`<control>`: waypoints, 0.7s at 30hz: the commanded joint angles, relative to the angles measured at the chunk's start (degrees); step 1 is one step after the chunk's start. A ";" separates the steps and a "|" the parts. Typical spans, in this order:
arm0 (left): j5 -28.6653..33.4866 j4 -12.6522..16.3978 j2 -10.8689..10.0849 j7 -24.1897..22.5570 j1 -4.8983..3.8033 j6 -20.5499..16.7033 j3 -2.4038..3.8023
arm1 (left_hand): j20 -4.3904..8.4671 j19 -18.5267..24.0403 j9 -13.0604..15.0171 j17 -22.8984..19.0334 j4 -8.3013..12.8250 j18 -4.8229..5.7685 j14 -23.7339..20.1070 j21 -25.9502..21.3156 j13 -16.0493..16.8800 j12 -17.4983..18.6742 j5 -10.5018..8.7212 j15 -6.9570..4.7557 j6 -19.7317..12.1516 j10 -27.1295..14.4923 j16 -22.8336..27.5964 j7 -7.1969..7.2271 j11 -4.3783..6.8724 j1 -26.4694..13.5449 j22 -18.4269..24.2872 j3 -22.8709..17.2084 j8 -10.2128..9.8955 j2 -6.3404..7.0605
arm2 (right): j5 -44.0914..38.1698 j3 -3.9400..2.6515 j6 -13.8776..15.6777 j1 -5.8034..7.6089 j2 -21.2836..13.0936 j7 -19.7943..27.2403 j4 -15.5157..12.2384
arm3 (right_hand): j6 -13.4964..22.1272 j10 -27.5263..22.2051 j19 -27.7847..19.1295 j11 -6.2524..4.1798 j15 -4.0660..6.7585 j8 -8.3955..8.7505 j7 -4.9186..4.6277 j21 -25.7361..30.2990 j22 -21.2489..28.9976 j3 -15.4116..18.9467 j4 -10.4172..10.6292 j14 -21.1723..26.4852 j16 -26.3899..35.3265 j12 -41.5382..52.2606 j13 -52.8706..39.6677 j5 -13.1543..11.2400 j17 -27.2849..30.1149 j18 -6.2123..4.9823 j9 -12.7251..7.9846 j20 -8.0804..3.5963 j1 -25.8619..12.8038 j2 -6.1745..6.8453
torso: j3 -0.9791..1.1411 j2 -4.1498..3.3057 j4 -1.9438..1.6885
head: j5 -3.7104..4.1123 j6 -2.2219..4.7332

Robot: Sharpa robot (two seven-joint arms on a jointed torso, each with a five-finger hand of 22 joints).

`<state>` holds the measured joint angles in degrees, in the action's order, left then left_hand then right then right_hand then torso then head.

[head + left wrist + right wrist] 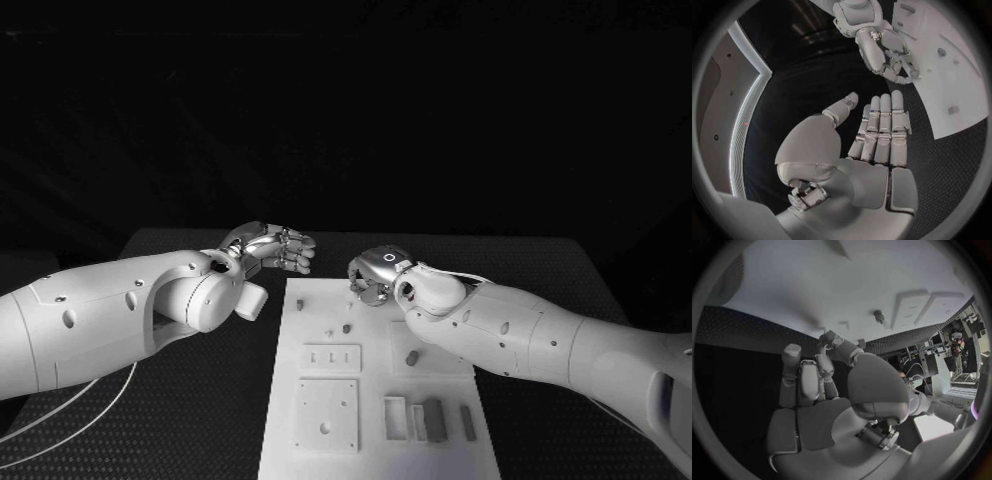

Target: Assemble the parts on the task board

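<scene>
Head view shows a long white task board [378, 385] lying lengthwise on a black desk [202, 420], with two white arms reaching in from either side toward its far end. The left robot hand [270, 247] hovers just beyond the board's far left corner, off the plate. In the left wrist view its fingers [882, 130] lie straight and side by side, thumb apart, holding nothing — an open hand.

The right robot hand [378, 275] is over the far end of the board, fingers curled downward. In the right wrist view its fingertips [831, 340] bunch together close to the white surface, near a small grey part [878, 316] standing on the plate. Whether anything is pinched between them I cannot tell.

Other small grey parts [413, 357] sit on the board's middle, well apart from both hands, and at the near end a row of upright blocks [433, 420] stands beside a square raised panel [327, 413].

The step in hand appears to be an early pick at the far end of the board. The next move likely calls for a fine pinch on a small piece, then carrying it to a matching recess.

No brand, label or writing can be read anywhere.
</scene>
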<state>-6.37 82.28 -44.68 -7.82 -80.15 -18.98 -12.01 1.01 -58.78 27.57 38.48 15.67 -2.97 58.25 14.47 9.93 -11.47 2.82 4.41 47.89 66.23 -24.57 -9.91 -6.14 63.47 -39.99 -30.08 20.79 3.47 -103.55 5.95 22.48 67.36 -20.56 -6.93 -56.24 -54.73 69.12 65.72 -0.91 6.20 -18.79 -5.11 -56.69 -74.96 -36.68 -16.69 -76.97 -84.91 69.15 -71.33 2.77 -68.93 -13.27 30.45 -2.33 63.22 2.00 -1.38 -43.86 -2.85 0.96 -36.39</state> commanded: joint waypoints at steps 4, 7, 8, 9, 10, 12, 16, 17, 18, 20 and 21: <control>-0.37 -0.03 0.24 -0.34 -0.12 0.08 0.05 | 0.25 -0.09 -0.06 0.10 0.37 -0.50 0.48 0.21 0.10 0.24 0.12 0.04 0.30 0.15 0.29 -0.26 -0.30 -0.12 -0.08 -0.09 -0.36 0.30 | -0.85 0.02 -2.12 -0.07 0.61 0.25 0.47 | -4.76 0.19 -0.12 0.07 0.32 -0.10 -0.30 -0.27 -1.01 -0.45 0.02 0.11 -0.07 -0.28 0.10 0.13 0.08 -1.73 0.74 -0.41 0.32 0.09 | 0.04 -0.02 0.03 | -0.03 0.03; -0.37 -0.07 0.36 -0.39 -0.12 0.09 0.05 | 0.25 -0.09 -0.06 0.12 0.36 -0.50 0.49 0.21 0.11 0.25 0.12 0.03 0.30 0.16 0.31 -0.26 -0.30 -0.12 -0.09 -0.09 -0.36 0.31 | -0.85 0.03 -1.88 -0.17 0.98 0.30 0.97 | -4.76 0.19 -0.12 0.07 0.32 -0.09 -0.30 -0.27 -1.00 -0.46 0.02 0.12 -0.07 -0.29 0.10 0.13 0.10 -1.73 0.74 -0.41 0.32 0.08 | 0.02 -0.02 -0.02 | 0.04 0.02; -0.37 -0.01 0.33 -0.40 -0.13 0.03 0.05 | 0.25 -0.09 -0.06 0.13 0.36 -0.50 0.49 0.21 0.11 0.26 0.12 0.03 0.30 0.16 0.32 -0.26 -0.30 -0.12 -0.09 -0.09 -0.36 0.30 | -0.84 0.03 -1.63 -0.19 1.00 0.23 1.03 | -4.74 0.11 -0.13 0.07 0.32 -0.08 -0.31 -0.27 -1.00 -0.46 0.03 0.17 -0.04 -0.39 0.18 0.13 0.19 -1.73 0.73 -0.41 0.31 0.07 | 0.02 -0.01 -0.04 | 0.06 0.00; -0.37 0.08 0.27 -0.36 -0.13 0.02 0.06 | 0.25 -0.09 -0.06 0.13 0.36 -0.50 0.49 0.21 0.11 0.26 0.12 0.03 0.30 0.16 0.32 -0.26 -0.30 -0.12 -0.10 -0.09 -0.37 0.30 | -0.84 0.03 -1.51 -0.19 0.99 0.20 1.05 | -4.72 0.09 -0.13 0.08 0.32 -0.06 -0.31 -0.26 -1.00 -0.47 0.05 0.21 -0.03 -0.42 0.20 0.13 0.26 -1.73 0.73 -0.41 0.29 0.03 | 0.04 -0.02 -0.05 | 0.06 -0.01; -0.37 0.15 0.23 -0.36 -0.16 0.04 0.06 | 0.25 -0.09 -0.07 0.14 0.36 -0.50 0.49 0.21 0.11 0.26 0.12 0.03 0.30 0.16 0.33 -0.26 -0.30 -0.12 -0.10 -0.09 -0.37 0.30 | -0.84 0.03 -1.40 -0.19 1.13 0.21 1.23 | -4.71 0.08 -0.13 0.08 0.32 -0.05 -0.32 -0.26 -1.00 -0.48 0.05 0.25 -0.01 -0.44 0.22 0.13 0.32 -1.73 0.72 -0.41 0.29 0.01 | 0.04 -0.07 -0.07 | 0.06 0.02; -0.37 0.13 0.25 -0.37 -0.23 0.04 0.06 | 0.25 -0.09 -0.07 0.15 0.36 -0.49 0.50 0.21 0.12 0.27 0.12 0.03 0.31 0.17 0.34 -0.26 -0.30 -0.12 -0.11 -0.09 -0.37 0.31 | -0.84 0.03 -1.17 -0.20 1.28 0.14 1.48 | -4.68 0.06 -0.14 0.09 0.31 -0.02 -0.33 -0.25 -0.99 -0.49 0.05 0.27 0.00 -0.48 0.24 0.13 0.37 -1.73 0.72 -0.41 0.27 -0.02 | 0.04 -0.11 -0.05 | -0.01 0.05; -0.37 0.25 0.20 -0.36 -0.39 -0.03 0.06 | 0.25 -0.09 -0.07 0.19 0.37 -0.50 0.51 0.20 0.13 0.29 0.12 0.03 0.31 0.18 0.36 -0.26 -0.30 -0.11 -0.12 -0.09 -0.38 0.32 | -0.80 0.03 -1.25 -0.20 1.46 0.21 1.66 | -4.65 0.04 -0.15 0.10 0.31 0.01 -0.34 -0.24 -0.99 -0.49 0.04 0.25 0.00 -0.52 0.27 0.13 0.34 -1.73 0.71 -0.40 0.25 -0.03 | 0.01 -0.11 -0.06 | -0.02 -0.07; -0.37 0.26 0.20 -0.38 -0.44 -0.04 0.06 | 0.25 -0.09 -0.07 0.19 0.37 -0.50 0.51 0.20 0.14 0.29 0.12 0.03 0.31 0.18 0.37 -0.26 -0.30 -0.11 -0.13 -0.09 -0.38 0.32 | -0.80 0.03 -1.40 -0.20 1.51 0.21 1.72 | -4.64 -0.01 -0.15 0.10 0.31 0.01 -0.34 -0.24 -0.99 -0.49 0.04 0.27 0.01 -0.58 0.32 0.13 0.39 -1.73 0.71 -0.40 0.25 -0.03 | 0.00 -0.11 -0.04 | -0.05 -0.10; -0.37 0.26 0.22 -0.36 -0.49 -0.05 0.06 | 0.25 -0.08 -0.07 0.20 0.37 -0.49 0.51 0.20 0.14 0.30 0.12 0.03 0.32 0.18 0.38 -0.26 -0.30 -0.11 -0.13 -0.09 -0.38 0.33 | -0.79 0.03 -1.51 -0.20 1.57 0.19 1.82 | -4.63 -0.05 -0.15 0.10 0.31 0.02 -0.34 -0.24 -0.99 -0.49 0.04 0.30 0.02 -0.63 0.35 0.13 0.44 -1.73 0.71 -0.40 0.24 -0.03 | -0.01 -0.11 -0.02 | -0.11 -0.16; -0.37 0.30 0.22 -0.34 -0.56 -0.04 0.06 | 0.25 -0.08 -0.07 0.22 0.38 -0.50 0.52 0.20 0.15 0.31 0.12 0.03 0.32 0.19 0.39 -0.26 -0.29 -0.10 -0.14 -0.09 -0.39 0.33 | -0.79 0.03 -2.12 -0.20 1.65 0.10 2.03 | -4.63 -0.07 -0.16 0.11 0.30 0.03 -0.34 -0.24 -0.99 -0.49 0.04 0.31 0.03 -0.66 0.37 0.13 0.46 -1.73 0.71 -0.40 0.23 -0.02 | -0.04 -0.10 -0.02 | -0.11 -0.19; -0.37 0.32 0.22 -0.34 -0.58 -0.04 0.06 | 0.25 -0.08 -0.07 0.23 0.38 -0.50 0.52 0.20 0.15 0.31 0.12 0.03 0.32 0.19 0.40 -0.26 -0.29 -0.10 -0.14 -0.09 -0.39 0.34 | -0.78 0.03 -2.33 -0.20 1.69 0.08 2.16 | -4.62 -0.10 -0.16 0.11 0.30 0.04 -0.35 -0.23 -0.99 -0.49 0.04 0.34 0.04 -0.70 0.40 0.13 0.51 -1.73 0.71 -0.40 0.22 -0.01 | -0.05 -0.06 0.00 | -0.11 -0.23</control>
<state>-6.50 82.37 -44.53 -7.78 -80.60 -19.02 -12.02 1.01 -58.78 27.57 38.62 15.67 -2.64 58.25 14.47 10.02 -11.47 2.82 4.41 47.89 66.23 -24.57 -9.91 -6.14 63.47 -40.05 -30.08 20.80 3.47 -103.58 5.99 21.49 67.17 -19.00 -6.89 -54.28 -54.76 69.13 65.58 -0.91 6.33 -18.44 -5.08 -56.69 -74.96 -36.84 -16.53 -76.82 -84.91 68.65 -70.98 2.71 -68.49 -13.27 30.47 -2.44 63.21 2.00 -1.39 -43.96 -2.87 0.85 -36.54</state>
